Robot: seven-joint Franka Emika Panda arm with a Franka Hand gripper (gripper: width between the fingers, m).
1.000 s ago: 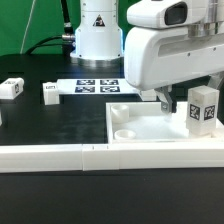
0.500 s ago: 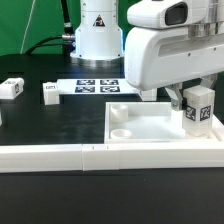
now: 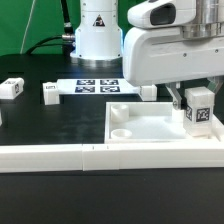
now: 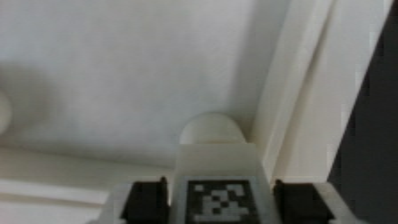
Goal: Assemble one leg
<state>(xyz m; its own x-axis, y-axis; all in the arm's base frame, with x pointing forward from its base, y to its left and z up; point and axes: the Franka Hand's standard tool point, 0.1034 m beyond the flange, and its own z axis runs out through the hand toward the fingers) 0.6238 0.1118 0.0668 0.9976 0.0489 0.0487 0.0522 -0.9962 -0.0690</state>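
My gripper (image 3: 196, 100) is shut on the leg (image 3: 201, 109), a small white oblong block with a black-and-white tag. It holds the leg upright over the right end of the large white tray-like piece (image 3: 135, 128), near its front right corner. In the wrist view the leg (image 4: 219, 160) runs out from between the dark fingers (image 4: 150, 197), its rounded tip over the tray's floor (image 4: 125, 90) close to the tray's wall (image 4: 294, 80). The gripper (image 4: 222, 200) is closed on the tagged part. I cannot tell whether the leg's tip touches the tray.
Two more small white tagged blocks (image 3: 11, 88) (image 3: 50, 93) lie at the exterior view's left. Another small white block (image 3: 148, 92) sits behind the tray. The marker board (image 3: 97, 86) lies in front of the arm's base. A long white rail (image 3: 100, 155) runs along the front.
The gripper has closed on the leg over the tray's right end, and the leg stands more upright than a second ago. Nothing else moved.
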